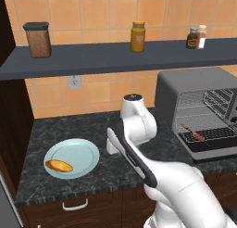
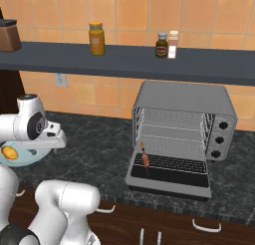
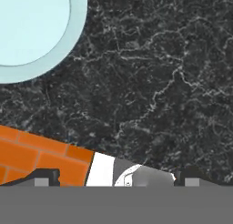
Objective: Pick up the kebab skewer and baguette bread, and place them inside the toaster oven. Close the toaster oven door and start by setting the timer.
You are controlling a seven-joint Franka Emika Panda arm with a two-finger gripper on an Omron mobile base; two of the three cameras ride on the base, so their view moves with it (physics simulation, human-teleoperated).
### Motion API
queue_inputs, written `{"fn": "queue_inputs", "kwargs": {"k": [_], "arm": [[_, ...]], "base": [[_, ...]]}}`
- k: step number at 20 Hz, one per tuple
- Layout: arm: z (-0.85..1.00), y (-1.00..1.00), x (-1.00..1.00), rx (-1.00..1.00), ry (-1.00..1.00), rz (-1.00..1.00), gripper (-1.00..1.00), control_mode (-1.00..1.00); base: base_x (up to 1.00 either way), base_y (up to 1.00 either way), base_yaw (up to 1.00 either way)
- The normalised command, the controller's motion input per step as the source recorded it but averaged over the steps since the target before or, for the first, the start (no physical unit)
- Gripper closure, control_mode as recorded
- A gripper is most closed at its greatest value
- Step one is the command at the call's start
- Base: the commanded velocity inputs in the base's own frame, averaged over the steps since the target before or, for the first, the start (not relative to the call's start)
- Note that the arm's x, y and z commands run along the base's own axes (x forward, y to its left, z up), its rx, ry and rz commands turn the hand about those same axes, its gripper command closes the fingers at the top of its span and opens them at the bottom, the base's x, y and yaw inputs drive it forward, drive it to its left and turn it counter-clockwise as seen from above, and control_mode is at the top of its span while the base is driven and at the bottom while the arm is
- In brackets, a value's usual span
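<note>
The kebab skewer (image 1: 193,133) is already parked on the wire rack of the toaster oven (image 2: 183,125), its tip over the dropped door. The baguette bread (image 1: 59,166) is left on the pale blue plate (image 1: 85,153), well apart from the oven, over on the left of the dark marble tabletop (image 3: 159,82). The jaws are spread wide with nothing gripped, and the plate's rim is seen just beyond them in the hand view.

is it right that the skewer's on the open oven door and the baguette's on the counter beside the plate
Not quite: the baguette lies on the plate, near its rim, as the left base view shows. The skewer is on the oven's wire rack.
</note>
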Motion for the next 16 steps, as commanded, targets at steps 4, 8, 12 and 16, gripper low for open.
{"fn": "queue_inputs", "kwargs": {"k": [4,8,12,16], "arm": [[-0.2,1.0,0.39,0.0,0.0,0.0,-1.0,-1.0],[-0.19,1.0,0.25,0.0,0.05,0.09,-1.0,-1.0],[-0.16,0.8,0.51,0.0,0.05,0.26,-1.0,-1.0],[-0.13,0.66,0.16,0.0,0.01,0.3,-1.0,-1.0]], "base": [[0.0,0.0,0.0],[0.0,0.0,0.0],[0.0,0.0,0.0],[0.0,0.0,0.0]]}}
